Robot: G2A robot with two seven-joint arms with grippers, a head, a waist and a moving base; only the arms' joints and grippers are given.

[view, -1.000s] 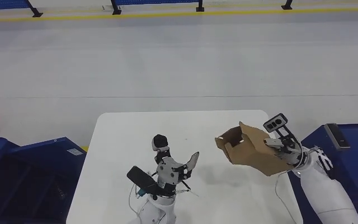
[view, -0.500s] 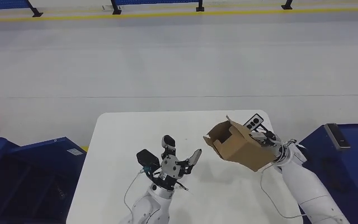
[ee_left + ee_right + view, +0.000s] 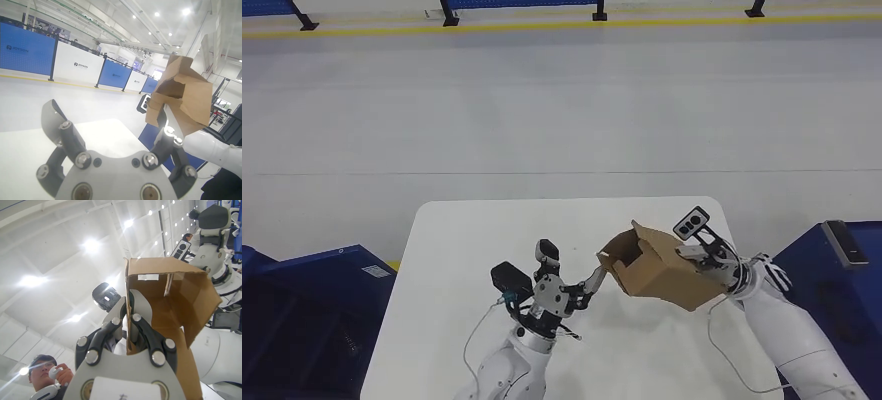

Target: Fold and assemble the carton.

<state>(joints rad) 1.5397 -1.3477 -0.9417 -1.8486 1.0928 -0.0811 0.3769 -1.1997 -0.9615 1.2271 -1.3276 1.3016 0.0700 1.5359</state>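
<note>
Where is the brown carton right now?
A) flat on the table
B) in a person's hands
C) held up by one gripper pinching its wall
C: the right gripper is shut on a wall of the carton, which hangs above the table.

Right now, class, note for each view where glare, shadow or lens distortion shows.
Right wrist view: ceiling lamps flare into starbursts beside the carton, whose far inner wall is shaded. Left wrist view: the wide lens leans the fence posts; the carton's opening is dark. Top view: even light on the table, no glare.
</note>
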